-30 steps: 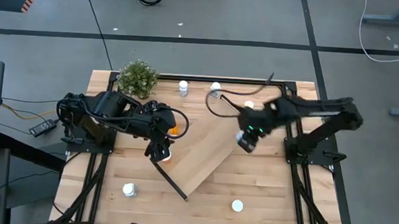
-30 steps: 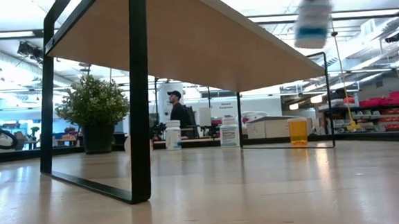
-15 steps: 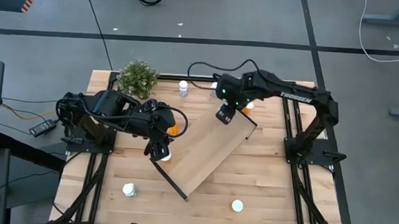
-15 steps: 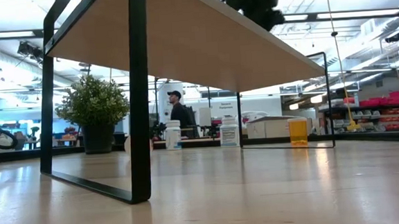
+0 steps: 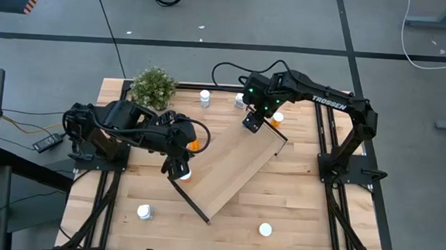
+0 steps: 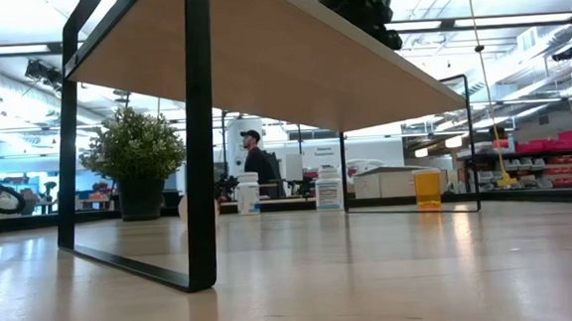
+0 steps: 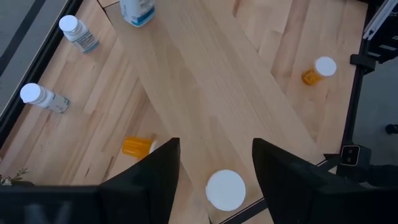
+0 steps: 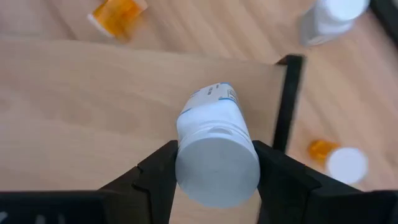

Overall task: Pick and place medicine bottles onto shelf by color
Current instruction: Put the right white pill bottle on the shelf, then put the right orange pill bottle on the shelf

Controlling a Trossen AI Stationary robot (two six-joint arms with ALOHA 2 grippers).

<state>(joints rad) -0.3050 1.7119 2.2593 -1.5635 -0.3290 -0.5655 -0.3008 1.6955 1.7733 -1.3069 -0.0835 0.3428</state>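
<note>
The shelf (image 5: 232,166) lies diagonally across the table. My left gripper (image 5: 177,168) hangs over its near-left end, open, with the white cap of an upright bottle (image 7: 225,190) between its fingers and a gap on one side. My right gripper (image 5: 252,124) is over the far end of the shelf, shut on a white medicine bottle (image 8: 217,152) with a blue label, held above the board (image 8: 93,93) beside the black rail (image 8: 283,106). In the low view that gripper (image 6: 358,5) shows as a dark mass above the shelf top.
Two white bottles (image 5: 204,98) (image 5: 241,100) stand at the table's far edge next to a potted plant (image 5: 154,87). An orange bottle (image 5: 278,118) stands right of the shelf and another (image 5: 194,145) lies left of it. Two white-capped bottles (image 5: 144,211) (image 5: 265,230) stand near the front edge.
My right gripper has swung left with the white bottle, from the table's right side to the shelf's far end. The left arm has stayed put; its fingers have narrowed slightly.
</note>
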